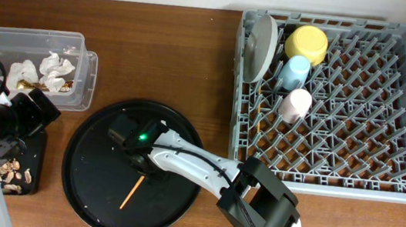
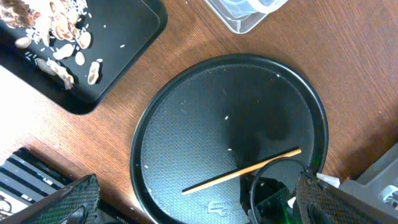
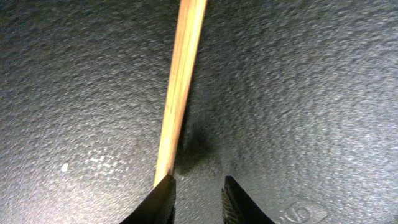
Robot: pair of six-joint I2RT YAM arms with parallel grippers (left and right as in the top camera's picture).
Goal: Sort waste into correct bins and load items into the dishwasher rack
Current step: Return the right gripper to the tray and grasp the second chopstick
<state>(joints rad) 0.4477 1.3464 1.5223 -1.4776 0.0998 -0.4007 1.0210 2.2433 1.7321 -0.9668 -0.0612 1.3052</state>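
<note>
A thin wooden chopstick (image 1: pixel 131 193) lies on the round black tray (image 1: pixel 91 170). My right gripper (image 1: pixel 141 171) is low over its upper end. In the right wrist view the jaws (image 3: pixel 196 180) stand a narrow gap apart with nothing between them, and the chopstick (image 3: pixel 183 81) ends at the left fingertip. My left gripper (image 1: pixel 32 114) hovers open and empty (image 2: pixel 196 193) over the black box (image 1: pixel 33 156) of food scraps (image 1: pixel 13 172). The clear container (image 1: pixel 81 75) holds white tissues (image 1: pixel 45 71) and a gold wrapper (image 1: pixel 32 86).
The grey rack (image 1: pixel 357 125) at the right holds the grey plate (image 1: pixel 260 47), yellow bowl (image 1: pixel 307 42), blue cup (image 1: pixel 295 72) and pink cup (image 1: pixel 296 104) in its far left corner. The left wrist view shows the tray (image 2: pixel 186 130), chopstick (image 2: pixel 242 172) and scraps (image 2: pixel 56 43).
</note>
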